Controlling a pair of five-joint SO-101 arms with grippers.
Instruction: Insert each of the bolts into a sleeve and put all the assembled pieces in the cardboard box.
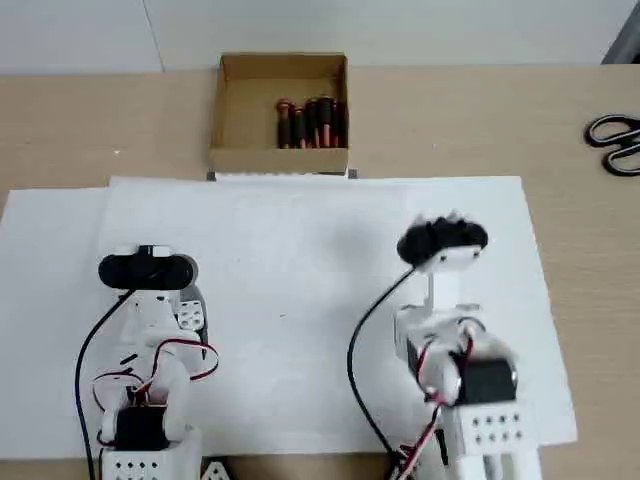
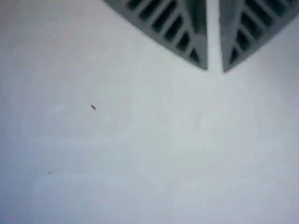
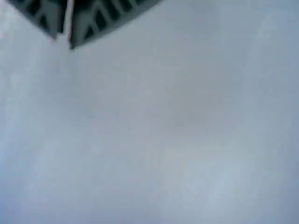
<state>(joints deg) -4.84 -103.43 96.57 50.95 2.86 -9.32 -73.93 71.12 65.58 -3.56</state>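
Assembled pieces (image 1: 312, 123): copper-coloured bolts in black sleeves, apparently five, though they are packed too close for a sure count. They lie side by side in the cardboard box (image 1: 283, 160), one box, at the far side of the bench (image 1: 100, 120).
Handling, judged: light, stiff, round, apt to roll; best pinched across the sleeve's middle.
Scissors (image 1: 615, 143): one pair.
Left jaws, right jaws: nearly closed, empty, over the white sheet (image 1: 300, 300).
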